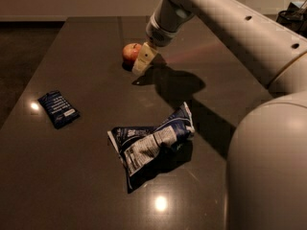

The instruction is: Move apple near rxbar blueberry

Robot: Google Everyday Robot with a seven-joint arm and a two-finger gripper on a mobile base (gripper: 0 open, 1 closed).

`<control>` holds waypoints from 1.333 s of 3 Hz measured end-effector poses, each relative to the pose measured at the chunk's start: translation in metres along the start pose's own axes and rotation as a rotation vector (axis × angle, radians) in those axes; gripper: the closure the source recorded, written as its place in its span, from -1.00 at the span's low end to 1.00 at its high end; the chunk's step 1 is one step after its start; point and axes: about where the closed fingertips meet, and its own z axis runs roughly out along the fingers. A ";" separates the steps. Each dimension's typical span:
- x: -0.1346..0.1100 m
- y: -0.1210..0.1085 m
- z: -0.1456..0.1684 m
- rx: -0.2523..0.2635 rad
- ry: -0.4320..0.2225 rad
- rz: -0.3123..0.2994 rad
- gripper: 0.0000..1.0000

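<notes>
The red apple [130, 53] sits on the dark table [86, 186] toward the back, left of centre. My gripper [142, 63] hangs from the arm that comes in from the upper right; its pale fingertips are right beside the apple's right side, partly in front of it. The rxbar blueberry [58, 109], a small flat dark blue wrapper with white text, lies at the left side of the table, well away from the apple and the gripper.
A larger crumpled blue-and-white chip bag [151, 140] lies in the middle of the table, in front of the apple. My arm's body fills the right side of the view. The table's left edge borders a dark floor.
</notes>
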 end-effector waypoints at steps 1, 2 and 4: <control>-0.010 -0.001 0.014 -0.026 0.002 -0.005 -0.95; -0.017 0.000 0.018 -0.043 -0.002 -0.009 -0.52; -0.027 0.007 0.019 -0.085 -0.024 -0.027 0.41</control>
